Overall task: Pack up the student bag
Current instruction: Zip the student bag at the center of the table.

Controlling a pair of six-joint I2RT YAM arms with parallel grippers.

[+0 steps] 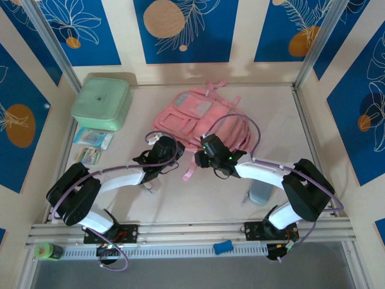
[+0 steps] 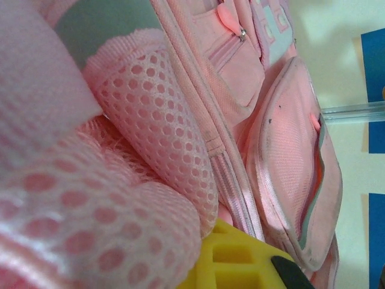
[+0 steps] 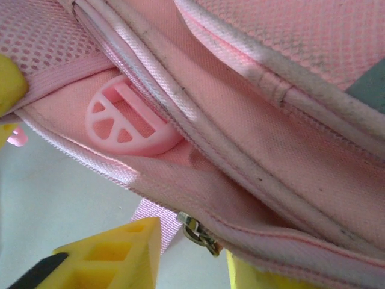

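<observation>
1. Bag (image 1: 198, 117) lies flat in the middle of the table (image 1: 180, 201), just beyond both arms, with one strap trailing toward them. Its zip looks open at the near seam, but I judge that packing has hardly begun.
2. Left hand (image 1: 171, 147) is clenched at the bag's near left edge. The wrist view shows the mesh strap (image 2: 150, 120) bunched against its yellow finger (image 2: 231, 259). It reads as a pinch on that strap, though the contact itself is hidden.
3. Right hand (image 3: 195, 241) is released and holds nothing. Its fingers stand apart on either side of the metal zip pull (image 3: 195, 232) at the bag's near seam.
4. Risk: the pull is small and hangs loose, so closing fingers could nip the seam fabric instead, or the pull could swing out of the gap.
5. Risk: the bag is soft. If the left pinch holds only mesh padding, a tug on the zip may drag or crumple the whole bag instead of running the slider.
6. Risk: the seam is folded near the pull, and a slider pulled across that fold could jam.
7. Risk: the right arm's cable loops over the bag and might catch a strap or buckle.
8. The mint box (image 1: 102, 102) and the packets (image 1: 93, 139) sit well apart on the left. The bag needs a wide mouth before they can go in.
</observation>
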